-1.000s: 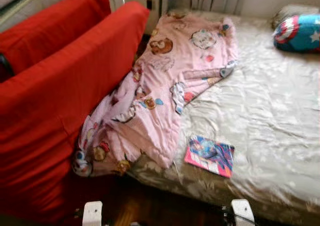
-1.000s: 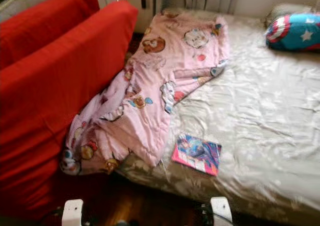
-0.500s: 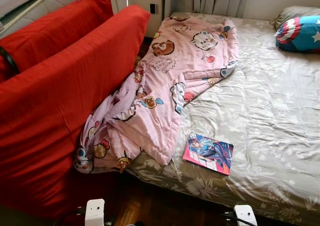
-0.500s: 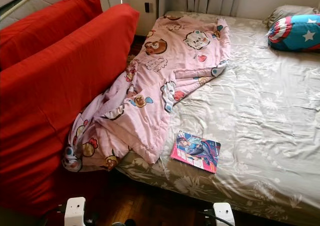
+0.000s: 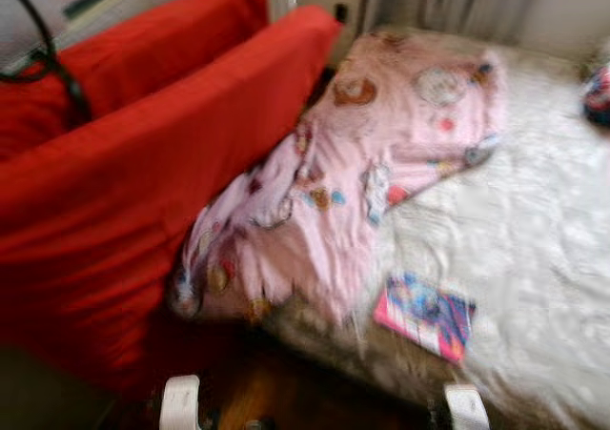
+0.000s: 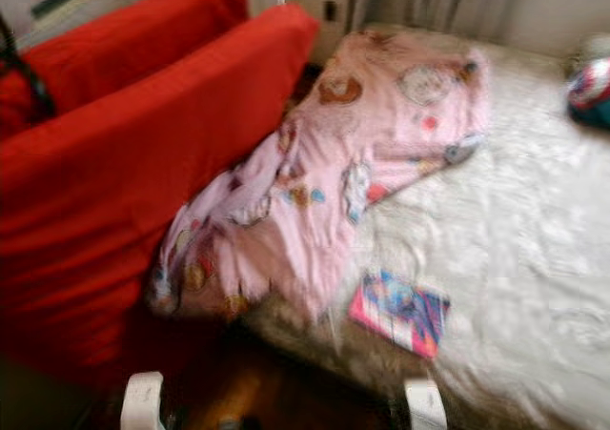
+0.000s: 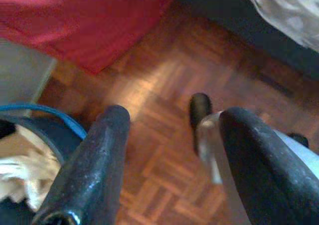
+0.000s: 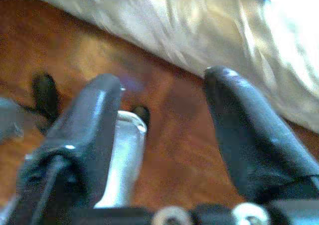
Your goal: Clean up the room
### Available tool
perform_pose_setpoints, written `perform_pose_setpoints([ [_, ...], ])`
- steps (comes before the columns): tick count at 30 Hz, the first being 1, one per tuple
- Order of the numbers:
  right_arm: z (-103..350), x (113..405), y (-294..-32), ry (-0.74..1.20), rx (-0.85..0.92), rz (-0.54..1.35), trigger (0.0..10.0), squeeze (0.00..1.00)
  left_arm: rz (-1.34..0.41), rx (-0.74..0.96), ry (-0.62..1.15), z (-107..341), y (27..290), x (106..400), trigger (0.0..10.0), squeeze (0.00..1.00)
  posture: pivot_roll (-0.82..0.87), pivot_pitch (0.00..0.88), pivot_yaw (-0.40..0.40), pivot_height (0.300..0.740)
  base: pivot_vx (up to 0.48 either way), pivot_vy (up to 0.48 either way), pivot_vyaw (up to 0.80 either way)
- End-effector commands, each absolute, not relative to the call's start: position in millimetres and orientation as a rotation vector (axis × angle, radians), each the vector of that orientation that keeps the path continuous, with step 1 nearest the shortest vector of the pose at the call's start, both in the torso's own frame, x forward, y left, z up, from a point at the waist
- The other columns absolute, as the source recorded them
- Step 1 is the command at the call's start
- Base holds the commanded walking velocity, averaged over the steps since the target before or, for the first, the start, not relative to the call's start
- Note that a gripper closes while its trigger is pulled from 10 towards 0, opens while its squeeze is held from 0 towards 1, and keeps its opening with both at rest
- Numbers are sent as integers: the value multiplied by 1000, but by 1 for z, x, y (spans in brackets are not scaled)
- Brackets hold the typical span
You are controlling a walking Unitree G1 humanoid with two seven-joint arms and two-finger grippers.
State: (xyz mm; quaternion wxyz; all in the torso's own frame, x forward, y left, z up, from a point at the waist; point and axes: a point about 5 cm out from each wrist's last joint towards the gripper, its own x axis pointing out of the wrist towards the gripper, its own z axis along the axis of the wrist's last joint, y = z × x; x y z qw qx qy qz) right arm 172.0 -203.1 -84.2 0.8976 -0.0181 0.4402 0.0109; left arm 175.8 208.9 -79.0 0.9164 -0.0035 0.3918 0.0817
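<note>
- The whole head view has slid rightward since half a second ago and gone soft with blur, so I read that as my camera turning left while walking; nothing on the bed has moved relative to anything else.
- The pink cartoon-print blanket lies as before, rumpled along the left side of the pale floral-sheeted bed, its lower corner spilling over the edge toward the red fabric sofa back.
- The pink-and-blue magazine sits flat near the foot edge of the bed, just beside the blanket's hanging corner.
- A patterned blue-and-red pillow has nearly left the frame at the far right.
- My left gripper hangs spread wide and empty over the parquet wood floor; the right gripper is likewise parted, holding nothing, beside the bed's edge.
- I judge this an approach step: nothing is tidied yet.
</note>
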Motion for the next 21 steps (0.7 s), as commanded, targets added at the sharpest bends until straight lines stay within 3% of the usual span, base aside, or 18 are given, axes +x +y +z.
perform_pose_setpoints([
  [1,-91,153,-212,973,-33,-9,10000,0,170,-31,812,-81,204,174,10000,0,-101,155,7,740,281,0,0],
  [4,-91,153,-212,971,-28,-15,10000,0,173,-30,812,-81,205,174,10000,0,-100,157,6,740,282,0,0],
  [12,-90,155,-213,944,-16,-36,10000,0,172,-29,759,-75,207,182,10000,0,-99,160,4,740,0,0,0],
  [21,-83,158,-215,797,65,-111,10000,0,120,-63,482,-44,199,219,10000,0,-82,169,-8,740,0,0,0],
])
